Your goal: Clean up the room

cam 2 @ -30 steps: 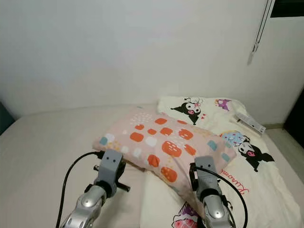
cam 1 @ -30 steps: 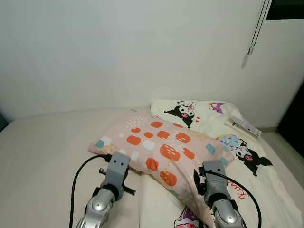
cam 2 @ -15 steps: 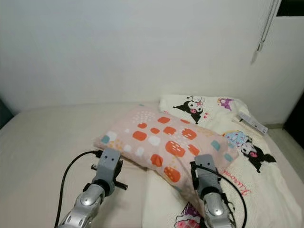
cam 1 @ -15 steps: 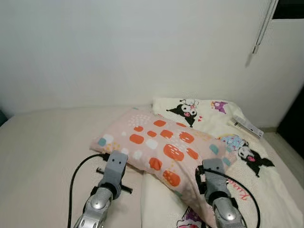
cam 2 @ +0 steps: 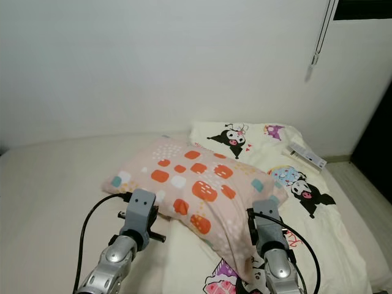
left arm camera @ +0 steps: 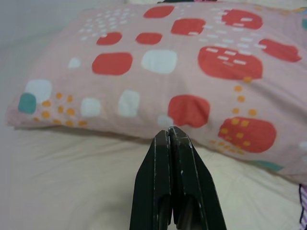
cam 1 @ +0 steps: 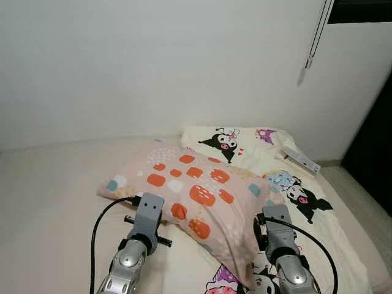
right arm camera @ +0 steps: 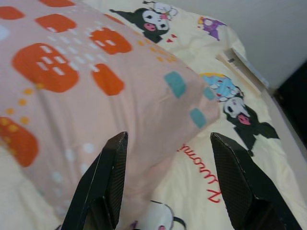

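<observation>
A pink pillow (cam 1: 190,184) with orange, white and teal patches lies slanted on the bed, partly over a cream cartoon-print blanket (cam 1: 288,184). My left gripper (left arm camera: 171,136) is shut with nothing in it, its tips just short of the pillow's near long edge (left arm camera: 144,129), low over the beige sheet. At the pillow's near right corner (right arm camera: 158,143) my right gripper (right arm camera: 168,139) is open. The pillow's edge lies in the gap between its fingers (right arm camera: 110,167). Whether they touch it is unclear.
The beige sheet (cam 1: 49,202) stretches away to the left. A long white box (cam 1: 300,160) rests on the blanket near the far right. A white wall (cam 1: 153,67) bounds the bed behind, a blind cord (cam 1: 315,37) hangs there, and a dark opening (cam 1: 373,135) is at the right.
The whole picture has slid left and slightly up, so the camera has moved. Both grippers have shifted a little to the right relative to the pillow, and the pillow lies as before.
</observation>
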